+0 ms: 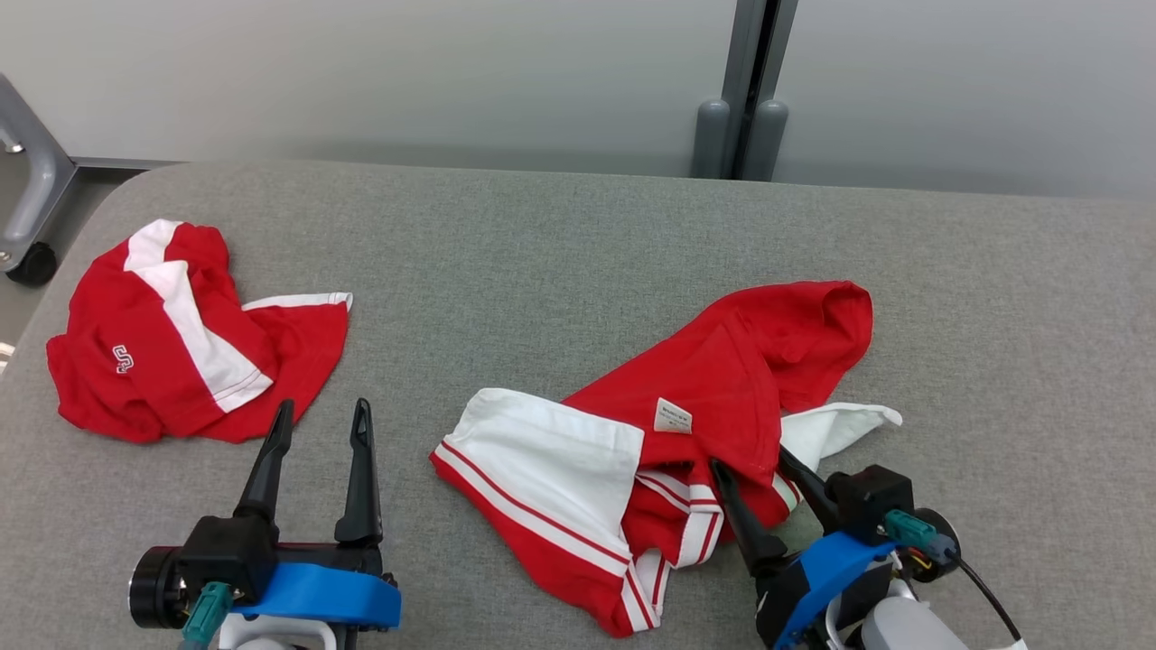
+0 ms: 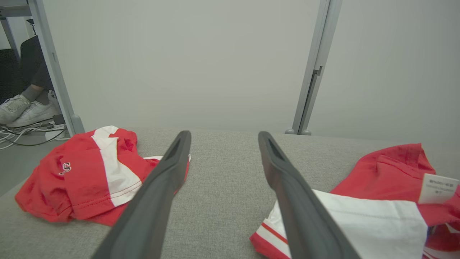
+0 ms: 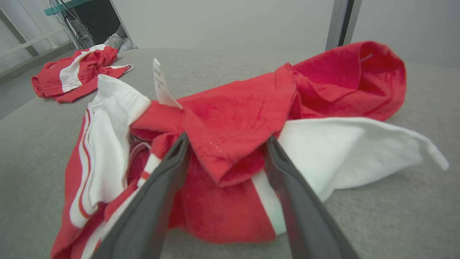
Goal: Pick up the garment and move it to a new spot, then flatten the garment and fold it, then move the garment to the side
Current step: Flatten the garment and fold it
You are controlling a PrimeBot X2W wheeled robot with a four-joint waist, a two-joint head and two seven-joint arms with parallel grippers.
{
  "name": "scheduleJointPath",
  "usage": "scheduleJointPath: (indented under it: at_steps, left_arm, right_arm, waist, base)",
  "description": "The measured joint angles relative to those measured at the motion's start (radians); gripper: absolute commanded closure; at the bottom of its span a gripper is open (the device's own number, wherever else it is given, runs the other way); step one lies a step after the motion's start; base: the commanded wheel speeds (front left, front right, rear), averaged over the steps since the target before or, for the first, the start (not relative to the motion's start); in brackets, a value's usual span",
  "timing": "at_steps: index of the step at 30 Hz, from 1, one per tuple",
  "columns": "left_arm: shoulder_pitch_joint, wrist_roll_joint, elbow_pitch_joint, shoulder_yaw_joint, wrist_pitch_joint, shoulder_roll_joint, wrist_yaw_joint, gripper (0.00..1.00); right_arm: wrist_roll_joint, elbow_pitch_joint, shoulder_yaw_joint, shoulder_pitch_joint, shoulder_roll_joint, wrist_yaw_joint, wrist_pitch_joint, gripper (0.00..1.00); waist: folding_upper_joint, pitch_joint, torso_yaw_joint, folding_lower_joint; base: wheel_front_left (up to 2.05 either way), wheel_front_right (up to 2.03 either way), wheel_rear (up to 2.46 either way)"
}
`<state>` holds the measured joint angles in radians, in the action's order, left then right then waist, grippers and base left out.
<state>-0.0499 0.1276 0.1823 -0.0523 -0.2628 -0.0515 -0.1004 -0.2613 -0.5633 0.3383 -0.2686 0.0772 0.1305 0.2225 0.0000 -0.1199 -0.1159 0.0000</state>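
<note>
The garment [image 1: 722, 361] is a crumpled red and white top with a small white label, lying right of centre on the grey padded table [image 1: 542, 253]. My right gripper [image 1: 751, 460] is at its near edge, open, with one finger on each side of a raised red fold. The right wrist view shows that fold [image 3: 222, 158] between the spread fingers of the right gripper [image 3: 227, 140], with a white flap to the right. My left gripper [image 1: 323, 406] stands open over bare table, left of the garment [image 2: 388, 169]. In its own view the left gripper [image 2: 223, 135] holds nothing.
A second red and white garment [image 1: 163, 343] with a letter logo lies bunched at the table's left end [image 2: 82, 172] [image 3: 75, 72]. A grey post [image 1: 741, 126] stands behind the table. A wheeled frame leg [image 1: 27, 208] is at far left. A person's white shoes [image 2: 21, 108] and cables are on the floor.
</note>
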Motion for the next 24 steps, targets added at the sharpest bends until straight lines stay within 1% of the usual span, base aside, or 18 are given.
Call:
scheduleJointPath:
  at_steps: [7,8,9,10,15,18,21,24]
  left_arm:
    - [-0.016,0.012,0.005,-0.022,0.000,0.000,0.003,0.00]
    - [-0.017,0.012,0.005,-0.023,0.000,0.000,0.003,0.00]
    - [-0.018,0.013,0.005,-0.024,0.000,0.000,0.003,0.00]
    - [-0.019,0.013,0.006,-0.025,0.000,0.000,0.003,0.00]
    - [-0.019,0.021,0.007,-0.028,0.000,0.000,0.009,0.00]
    - [-0.018,0.022,0.007,-0.026,0.000,0.000,0.012,0.00]
    - [-0.016,0.023,0.006,-0.019,0.000,0.000,0.013,0.00]
    - [-0.009,0.024,0.008,-0.017,0.000,0.000,0.015,0.00]
  right_arm:
    - [-0.017,-0.119,0.008,-0.088,-0.014,0.000,0.016,0.00]
    - [-0.021,-0.135,0.009,-0.100,-0.016,0.000,0.017,0.03]
    - [-0.026,-0.151,0.009,-0.113,-0.017,0.000,0.018,0.55]
    - [-0.034,-0.166,0.007,-0.125,-0.019,0.000,0.021,1.00]
    - [-0.051,-0.213,-0.005,-0.175,-0.024,0.000,0.035,1.00]
    - [-0.052,-0.211,-0.017,-0.199,-0.025,0.000,0.038,1.00]
    - [-0.037,-0.145,-0.036,-0.205,-0.007,0.000,0.039,1.00]
    - [-0.025,-0.059,-0.066,-0.194,0.038,0.000,0.039,1.00]
  waist:
    - [0.0000,-0.004,-0.017,0.0000]
    - [0.0000,-0.005,-0.019,0.0000]
    - [0.0000,-0.007,-0.021,0.0000]
    - [0.0001,-0.008,-0.024,0.0000]
    - [0.0000,-0.013,-0.031,0.0000]
    - [0.0001,-0.014,-0.028,0.0000]
    - [0.0000,-0.013,-0.013,0.0000]
    - [0.0000,-0.007,0.009,0.0000]
  base:
    - [0.00,0.00,0.00]
    - [0.00,0.00,0.00]
    - [0.00,0.00,0.00]
    - [0.00,0.00,0.00]
    - [0.00,0.00,0.00]
    - [0.00,0.00,0.00]
    - [0.00,0.00,0.00]
    - [0.00,0.00,0.00]
